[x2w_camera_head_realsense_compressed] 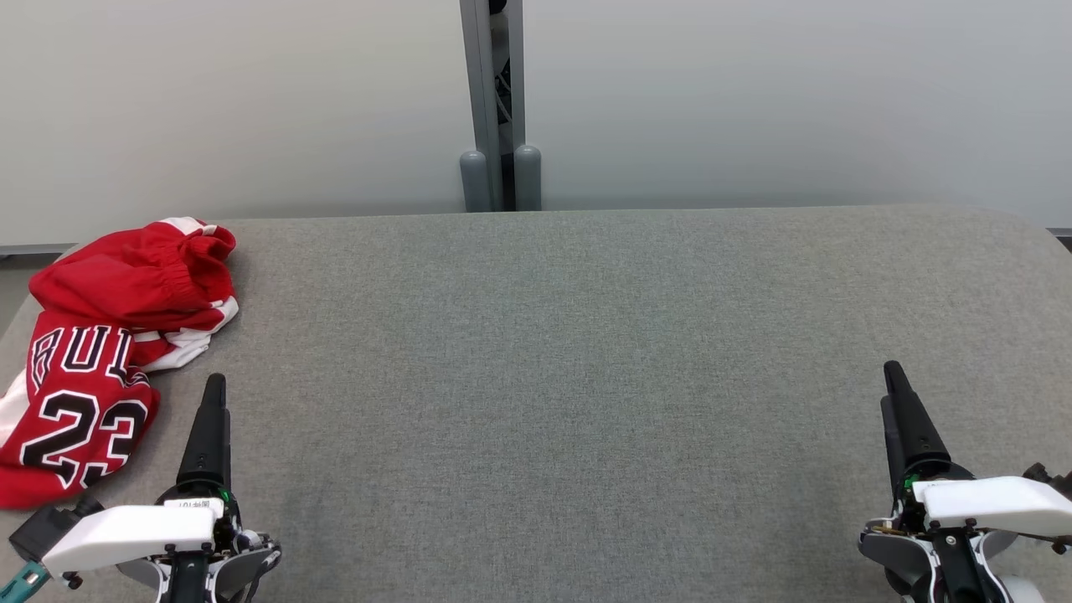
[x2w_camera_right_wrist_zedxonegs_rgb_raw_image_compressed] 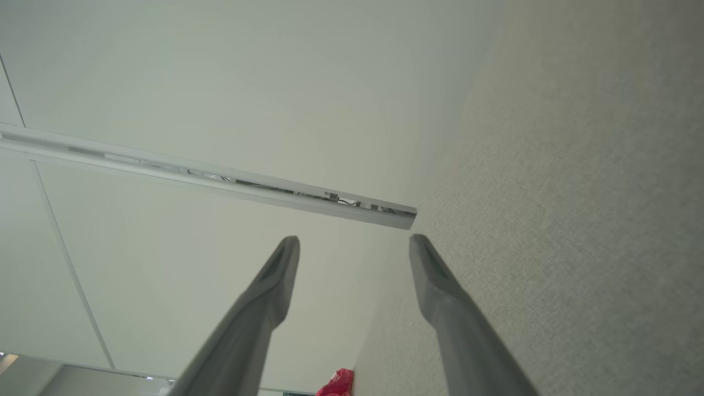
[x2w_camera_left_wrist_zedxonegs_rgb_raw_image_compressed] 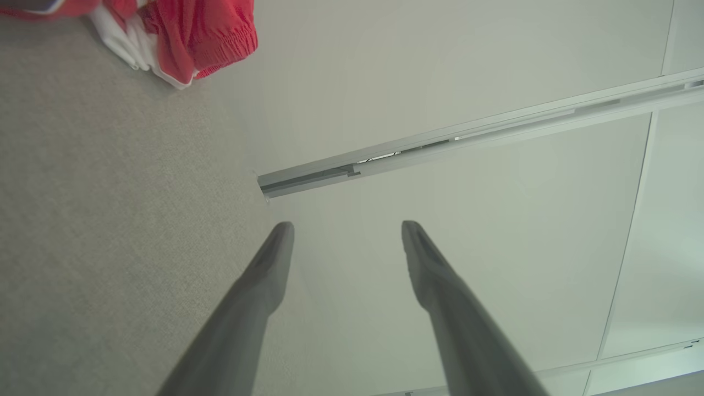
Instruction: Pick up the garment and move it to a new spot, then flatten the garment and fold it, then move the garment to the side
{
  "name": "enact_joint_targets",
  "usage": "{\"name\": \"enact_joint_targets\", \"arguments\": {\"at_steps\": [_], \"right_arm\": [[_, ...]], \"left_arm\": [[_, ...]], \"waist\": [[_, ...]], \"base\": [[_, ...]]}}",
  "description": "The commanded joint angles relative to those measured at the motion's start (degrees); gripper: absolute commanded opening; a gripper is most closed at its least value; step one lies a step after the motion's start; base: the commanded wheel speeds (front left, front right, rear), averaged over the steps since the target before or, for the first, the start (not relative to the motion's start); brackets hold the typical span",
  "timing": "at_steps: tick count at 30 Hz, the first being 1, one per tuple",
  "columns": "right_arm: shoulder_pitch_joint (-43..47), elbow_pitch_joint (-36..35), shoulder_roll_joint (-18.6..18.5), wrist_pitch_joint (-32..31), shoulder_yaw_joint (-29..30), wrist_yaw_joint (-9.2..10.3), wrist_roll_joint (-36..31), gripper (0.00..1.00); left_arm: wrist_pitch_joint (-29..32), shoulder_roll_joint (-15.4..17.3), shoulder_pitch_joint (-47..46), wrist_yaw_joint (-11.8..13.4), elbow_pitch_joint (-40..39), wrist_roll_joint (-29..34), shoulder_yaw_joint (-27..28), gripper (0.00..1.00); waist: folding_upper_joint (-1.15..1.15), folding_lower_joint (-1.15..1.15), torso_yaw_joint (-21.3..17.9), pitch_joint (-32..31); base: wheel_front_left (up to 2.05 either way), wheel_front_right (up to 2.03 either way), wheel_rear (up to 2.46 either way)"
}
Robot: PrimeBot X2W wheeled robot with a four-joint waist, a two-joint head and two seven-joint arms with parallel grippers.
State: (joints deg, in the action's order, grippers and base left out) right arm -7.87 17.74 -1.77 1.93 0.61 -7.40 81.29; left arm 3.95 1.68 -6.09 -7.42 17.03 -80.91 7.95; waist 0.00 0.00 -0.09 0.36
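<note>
The left gripper [x2w_camera_head_realsense_compressed: 214, 400] and right gripper [x2w_camera_head_realsense_compressed: 894, 387] sit wide open and empty, likely ready to grab the crumpled red jersey [x2w_camera_head_realsense_compressed: 100, 352] just beside the left one.

We see grey fabric desk [x2w_camera_head_realsense_compressed: 586, 377], far corners rounded, weave fine and even. Behind it we note pale wall [x2w_camera_head_realsense_compressed: 251, 100], two plain panels. Between panels, grey upright post [x2w_camera_head_realsense_compressed: 492, 84], dark slot down its middle. At post foot, two rounded grey caps [x2w_camera_head_realsense_compressed: 474, 180], side by side, just behind desk's far edge. Grey skirting [x2w_camera_head_realsense_compressed: 33, 249] at wall foot, far left. In left wrist view we find thin seams [x2w_camera_left_wrist_zedxonegs_rgb_raw_image_compressed: 632, 220] crossing wall panels.
</note>
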Motion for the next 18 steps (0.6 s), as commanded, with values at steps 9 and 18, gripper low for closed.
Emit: {"name": "enact_joint_targets", "arguments": {"at_steps": [9, 18], "right_arm": [[-0.34, -4.75, -0.64, 2.19, -1.73, -0.09, -12.30, 1.00], [0.16, -7.61, -0.74, 3.73, -2.88, -0.09, -23.38, 1.00]], "left_arm": [[-2.83, 0.82, 0.06, 0.75, -4.25, 10.82, -0.89, 1.00], [-5.08, 0.89, 1.02, 2.05, -6.90, 22.11, -2.24, 1.00]], "waist": [[0.00, 0.00, 0.02, 0.05], [0.00, 0.00, -0.02, 0.12]], "base": [[0.00, 0.00, 0.00], [0.00, 0.00, 0.00]]}}
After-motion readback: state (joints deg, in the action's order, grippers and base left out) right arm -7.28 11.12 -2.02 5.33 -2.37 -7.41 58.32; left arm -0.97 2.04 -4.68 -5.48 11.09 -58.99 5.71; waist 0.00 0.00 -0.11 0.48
